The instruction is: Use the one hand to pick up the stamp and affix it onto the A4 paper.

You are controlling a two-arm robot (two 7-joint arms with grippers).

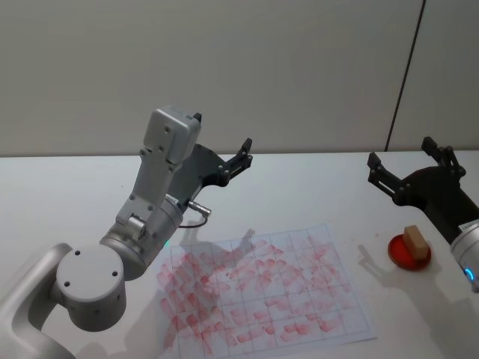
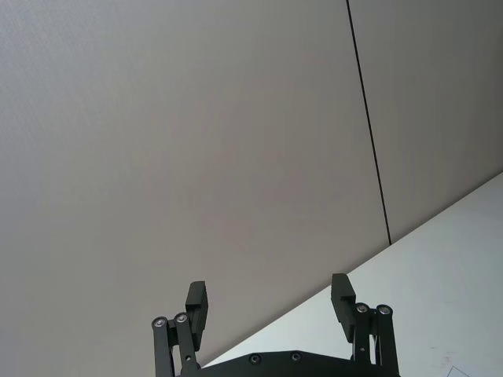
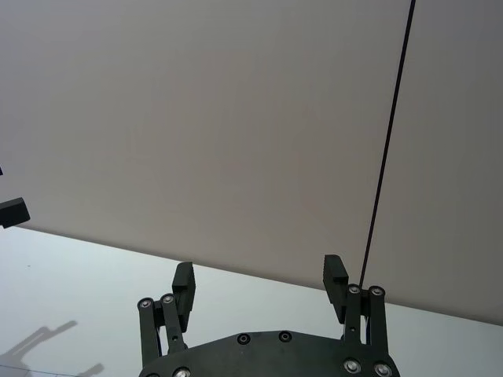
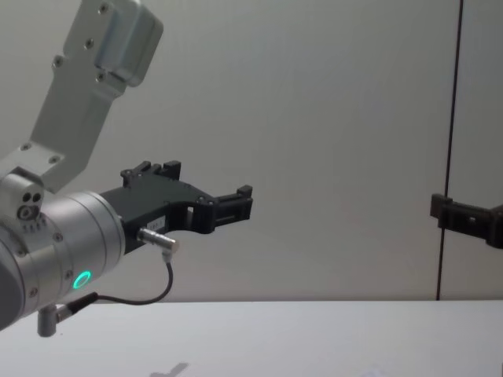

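The stamp (image 1: 414, 241), a small light brown wooden block, stands on a round red ink pad (image 1: 397, 255) at the table's right. The A4 paper (image 1: 262, 295), gridded and covered with red stamp marks, lies in the middle of the table. My right gripper (image 1: 400, 152) hangs open in the air beyond and above the stamp, apart from it, with nothing between its fingers (image 3: 334, 271). It also reaches in at the chest view's right edge (image 4: 464, 216). My left gripper (image 1: 243, 155) is raised above the paper's far left side, open and empty (image 2: 269, 289), and points forward (image 4: 236, 203).
The white table (image 1: 67, 194) runs back to a plain grey wall (image 1: 299, 67) with a dark vertical seam at the right. The left arm's big silver joints (image 1: 90, 288) stand over the table's near left corner.
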